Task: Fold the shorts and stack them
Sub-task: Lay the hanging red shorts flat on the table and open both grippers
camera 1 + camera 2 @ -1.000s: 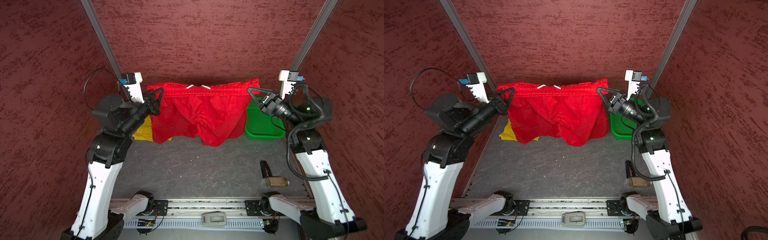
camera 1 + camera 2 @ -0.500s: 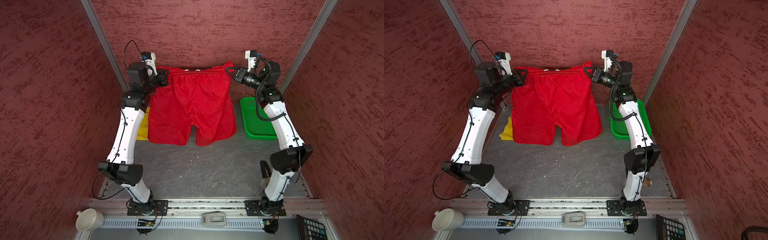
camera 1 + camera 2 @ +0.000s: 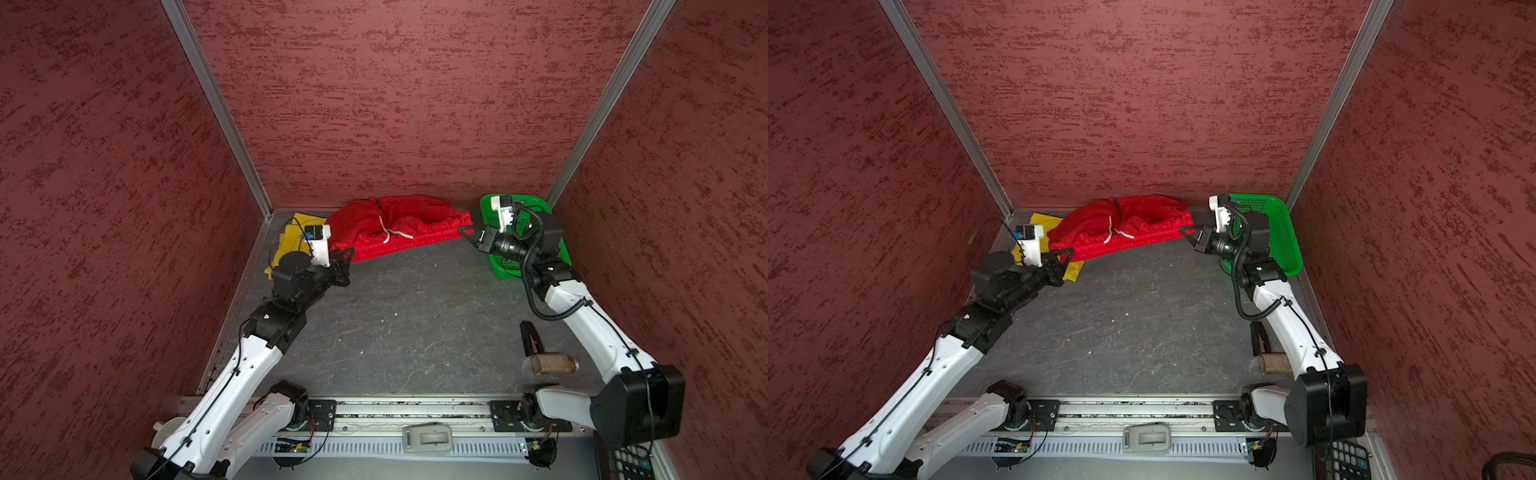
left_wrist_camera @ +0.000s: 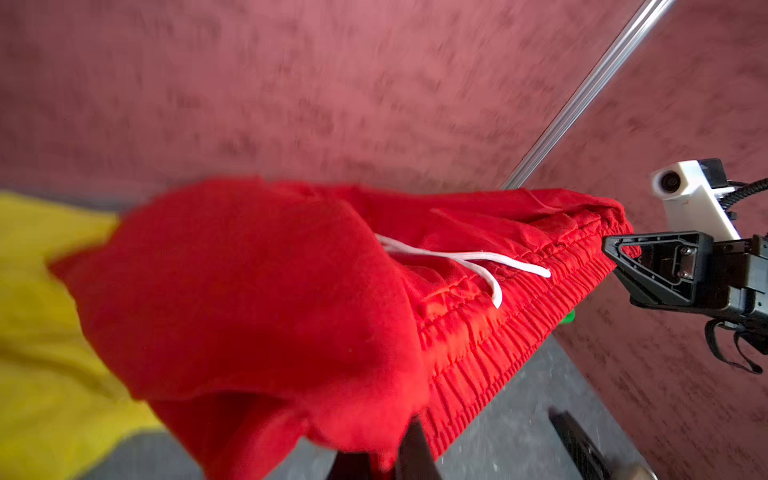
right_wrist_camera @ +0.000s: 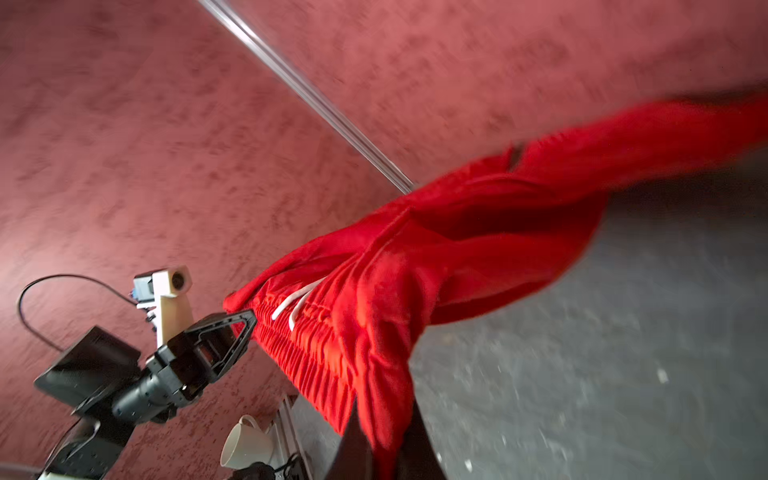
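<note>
The red shorts [image 3: 395, 226] are held bunched in the air over the back of the table in both top views, gathered waistband [image 3: 1142, 245] toward the front, white drawstring on top. My left gripper [image 3: 349, 253] is shut on the waistband's left end, and my right gripper [image 3: 463, 230] is shut on its right end. In the left wrist view red fabric [image 4: 249, 291] is pinched in my left gripper [image 4: 382, 461]. The right wrist view shows the same for my right gripper [image 5: 382, 457]. The yellow shorts [image 3: 289, 243] lie flat at the back left, partly under the red pair.
A green perforated basket [image 3: 557, 245] stands at the back right behind the right arm. A brown block [image 3: 552, 363] and a black object [image 3: 530, 336] lie near the front right. A white cup [image 5: 245, 444] sits by the front rail. Red walls close in three sides.
Both arms have come down from a high reach at the back. The red shorts, which hung spread between the grippers, are now bunched in the air over the table, still held at both waistband ends.
</note>
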`<state>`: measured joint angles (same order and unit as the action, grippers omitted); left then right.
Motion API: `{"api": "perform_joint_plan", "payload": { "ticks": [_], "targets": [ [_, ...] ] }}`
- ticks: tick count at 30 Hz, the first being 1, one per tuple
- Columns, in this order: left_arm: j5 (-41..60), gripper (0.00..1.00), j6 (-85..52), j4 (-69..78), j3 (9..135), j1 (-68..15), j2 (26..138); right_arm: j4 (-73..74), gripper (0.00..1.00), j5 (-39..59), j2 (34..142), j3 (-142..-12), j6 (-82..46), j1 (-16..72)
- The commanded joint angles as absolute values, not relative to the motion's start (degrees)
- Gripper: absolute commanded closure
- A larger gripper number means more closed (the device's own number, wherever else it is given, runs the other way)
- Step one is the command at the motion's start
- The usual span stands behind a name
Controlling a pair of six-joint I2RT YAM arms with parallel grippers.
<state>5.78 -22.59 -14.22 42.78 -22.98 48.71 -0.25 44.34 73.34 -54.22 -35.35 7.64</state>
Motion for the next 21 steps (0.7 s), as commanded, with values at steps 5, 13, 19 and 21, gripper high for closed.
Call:
{"api": "perform_joint_plan", "payload": {
  "ticks": [5, 13, 19, 21],
  "targets": [
    [-2.28, 0.88, -46.78, -29.95, 27.99, -31.91, 43.15, -11.63, 1.0, 31.66, 70.71, -37.0, -37.32, 4.48],
    [-3.12, 0.32, -49.63, -40.05, 31.08, -38.14, 43.27, -32.19, 0.55, 20.58, 66.75, -37.16, -33.04, 3.31],
    [-2.99, 0.33, -33.75, -34.55, 34.69, -38.31, 44.92, -43.28, 0.45, 12.87, 65.69, -45.17, -30.32, 2.81],
    [-0.44, 0.36, -24.51, -29.02, 35.5, -38.32, 47.46, -42.37, 0.43, 14.32, 66.1, -44.49, -30.83, 2.64]
  ]
}}
